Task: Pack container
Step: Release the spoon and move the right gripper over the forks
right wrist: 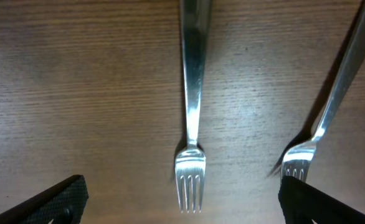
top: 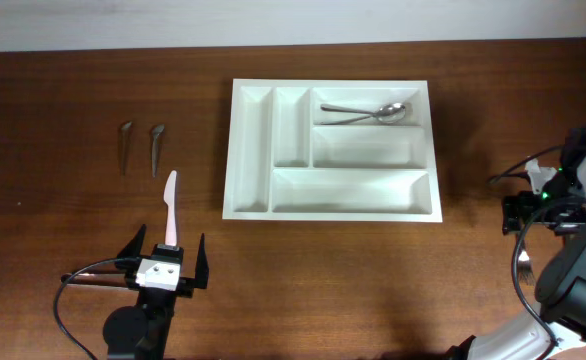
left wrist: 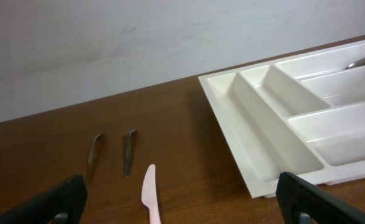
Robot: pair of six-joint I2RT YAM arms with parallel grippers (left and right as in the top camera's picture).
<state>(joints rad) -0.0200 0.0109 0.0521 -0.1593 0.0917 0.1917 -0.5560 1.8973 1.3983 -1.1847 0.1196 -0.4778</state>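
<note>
The white container point(top: 235, 150) lies mid-table, and two metal spoons point(top: 368, 112) rest in its far right long compartment. A pale pink plastic knife point(top: 171, 205) lies left of it, handle end well below the fingers of my open left gripper point(top: 167, 245). In the left wrist view the knife point(left wrist: 149, 193) sits just left of centre, with the container point(left wrist: 251, 143) to the right. My right gripper point(right wrist: 189, 205) hangs open over the tines of a metal fork point(right wrist: 192, 93). A second fork point(right wrist: 332, 99) lies by its right finger.
Two dark small utensils point(top: 125, 145) point(top: 157, 147) lie side by side on the brown wooden table, left of the container and beyond the knife. The right arm point(top: 573, 270) and its cables fill the table's right edge.
</note>
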